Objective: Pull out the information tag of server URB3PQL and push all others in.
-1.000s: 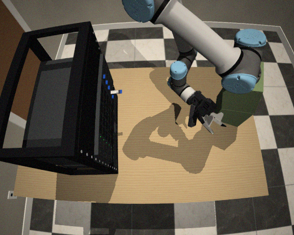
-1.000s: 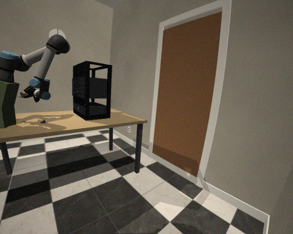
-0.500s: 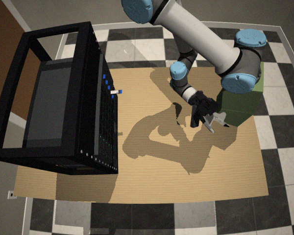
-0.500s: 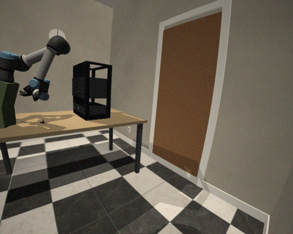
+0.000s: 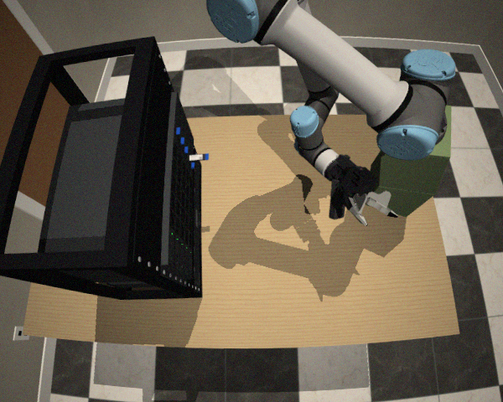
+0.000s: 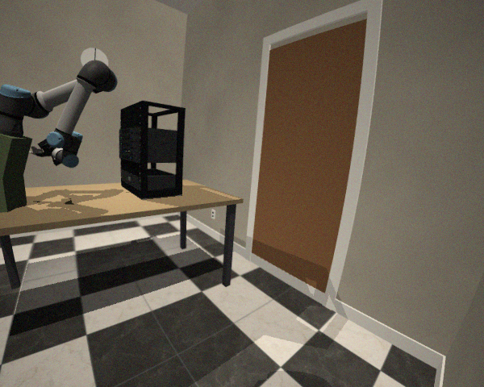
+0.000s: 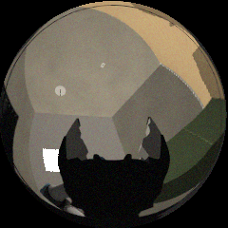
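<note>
The black rack [image 5: 116,234] [image 6: 143,150] stands upright at the left of the table in the top view. Several blue tag ends [image 5: 182,140] run down its front in a row. One information tag [image 5: 196,157] sticks out from the front, showing a white body and a blue end; the others sit close to the front. No print is readable on it. My gripper [image 5: 380,219] [image 6: 32,151] [image 7: 113,118] is open and empty, far from the rack near the green pedestal, pointing away from the rack. The rack does not show clearly in the wrist view.
The wooden table [image 5: 329,320] [image 6: 200,202] carries the rack and the green pedestal [image 5: 412,183] [image 6: 4,170] [image 7: 182,154]. My arm [image 5: 338,56] arches over the table between them. A wall and a brown door [image 6: 309,145] stand beyond the rack.
</note>
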### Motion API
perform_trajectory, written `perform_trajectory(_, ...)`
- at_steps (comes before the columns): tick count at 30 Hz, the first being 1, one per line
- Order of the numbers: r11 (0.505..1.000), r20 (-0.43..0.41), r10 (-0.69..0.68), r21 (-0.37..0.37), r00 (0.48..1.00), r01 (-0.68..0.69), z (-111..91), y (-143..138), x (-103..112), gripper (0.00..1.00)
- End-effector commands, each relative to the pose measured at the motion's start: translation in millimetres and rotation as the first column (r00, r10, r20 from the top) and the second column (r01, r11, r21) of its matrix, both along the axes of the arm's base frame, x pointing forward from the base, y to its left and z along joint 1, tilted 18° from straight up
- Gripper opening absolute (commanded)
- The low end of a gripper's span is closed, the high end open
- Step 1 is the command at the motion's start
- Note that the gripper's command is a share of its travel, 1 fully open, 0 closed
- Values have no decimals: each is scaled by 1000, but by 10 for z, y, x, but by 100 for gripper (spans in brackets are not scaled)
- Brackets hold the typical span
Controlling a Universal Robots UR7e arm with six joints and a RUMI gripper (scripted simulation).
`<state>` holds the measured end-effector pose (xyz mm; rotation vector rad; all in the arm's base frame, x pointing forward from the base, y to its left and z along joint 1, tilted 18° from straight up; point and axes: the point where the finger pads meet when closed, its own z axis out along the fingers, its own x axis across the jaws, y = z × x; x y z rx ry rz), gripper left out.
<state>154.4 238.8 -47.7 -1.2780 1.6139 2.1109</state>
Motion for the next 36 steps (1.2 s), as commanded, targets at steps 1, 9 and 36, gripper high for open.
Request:
perform_trajectory(1,1000,-24,-8,22,1000,8,74,21,-12,100)
perform_trajectory(9,998,-66,-21,60,998,25,202,54,-24,100)
perform_trajectory(36,983,-190,-53,163,980,85,575,119,-10,100)
